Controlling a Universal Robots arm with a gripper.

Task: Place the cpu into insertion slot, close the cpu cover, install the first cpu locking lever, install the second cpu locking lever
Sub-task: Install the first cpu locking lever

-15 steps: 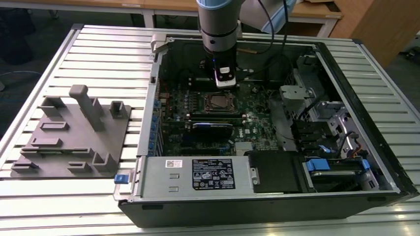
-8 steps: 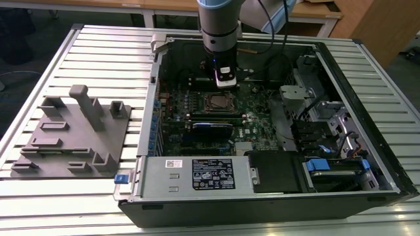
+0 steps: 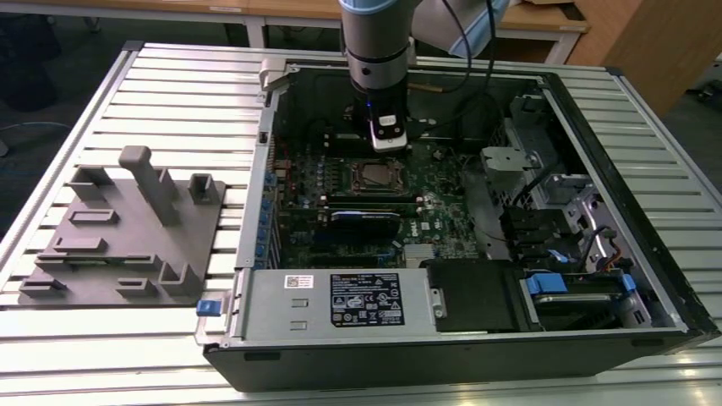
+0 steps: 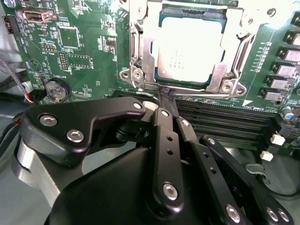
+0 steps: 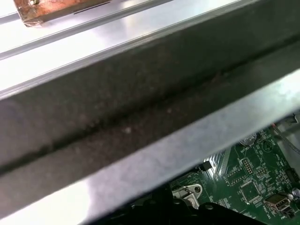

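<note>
— What's at the exterior view's left?
— A grey fixture block (image 3: 118, 228) on the table (image 3: 169, 85), with the open computer case (image 3: 451, 359) to its right.
— And the cpu?
— The cpu (image 4: 190, 49) sits in the insertion slot (image 3: 376, 176) with the cpu cover (image 4: 142, 56) down. The fingers (image 4: 162, 126) are pressed together at its edge.

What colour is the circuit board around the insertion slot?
Green; the circuit board shows best in the second wrist view.
</note>
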